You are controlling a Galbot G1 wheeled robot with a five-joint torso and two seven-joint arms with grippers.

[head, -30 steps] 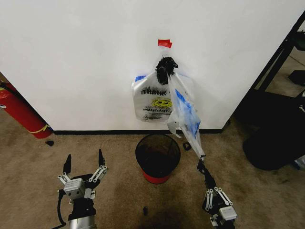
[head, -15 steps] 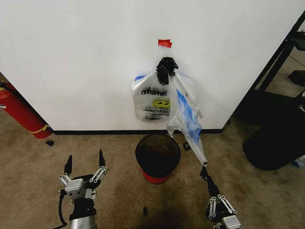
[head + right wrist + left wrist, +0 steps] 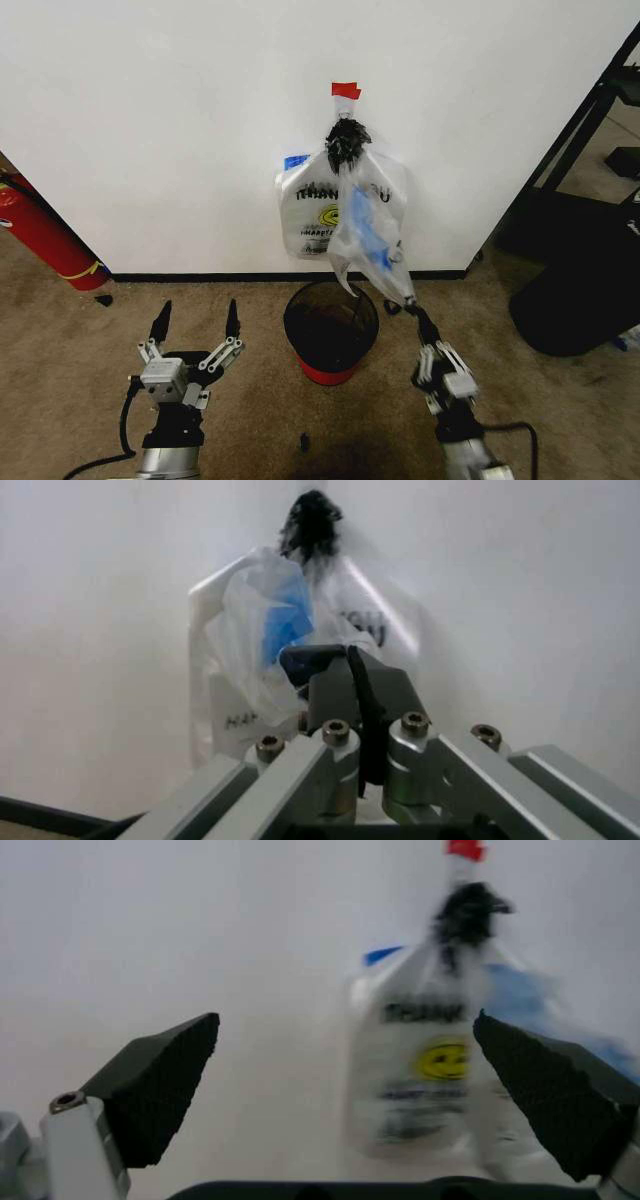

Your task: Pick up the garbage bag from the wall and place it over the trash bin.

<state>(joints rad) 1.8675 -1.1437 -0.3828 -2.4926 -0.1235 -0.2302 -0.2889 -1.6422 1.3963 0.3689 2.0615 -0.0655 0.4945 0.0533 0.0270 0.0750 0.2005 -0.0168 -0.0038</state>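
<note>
Head view: the right gripper (image 3: 412, 305) has swung in toward frame centre, jaws clamped on the garbage bag (image 3: 366, 235), still hanging on the wall (image 3: 180, 120) above the trash bin (image 3: 331, 328). Left gripper (image 3: 197, 322) creeps forward, jaws spread wide, empty. Right wrist view: bag bunched at the jaws, not yet free.

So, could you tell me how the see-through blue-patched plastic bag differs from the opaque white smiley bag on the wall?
The see-through blue-patched plastic bag is crinkled and pulled out from the wall; the opaque white smiley bag hangs flat against it. The right gripper is shut on the clear bag's lower end; nothing holds the smiley bag. Both hang from the same bunch of black plastic.
</note>
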